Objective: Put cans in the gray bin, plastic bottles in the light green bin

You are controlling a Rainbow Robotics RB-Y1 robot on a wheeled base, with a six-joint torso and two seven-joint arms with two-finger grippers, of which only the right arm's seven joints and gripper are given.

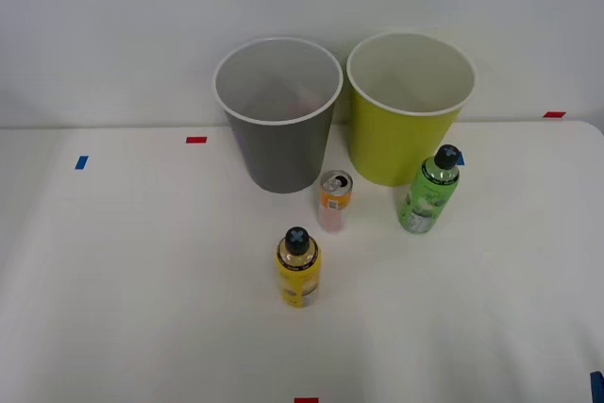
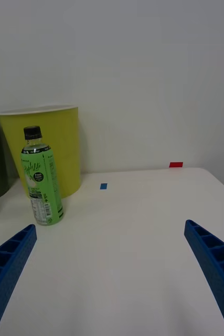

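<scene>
Since can [image 1: 334, 201], green bottle [image 1: 429, 190] and yellow bottle [image 1: 298, 266] all stand mid-frame on the table below gray bin [image 1: 276, 115] and lime bin [image 1: 409, 109], you've sorted nothing visible; right gripper [image 2: 112, 273] gapes wide, empty.
</scene>
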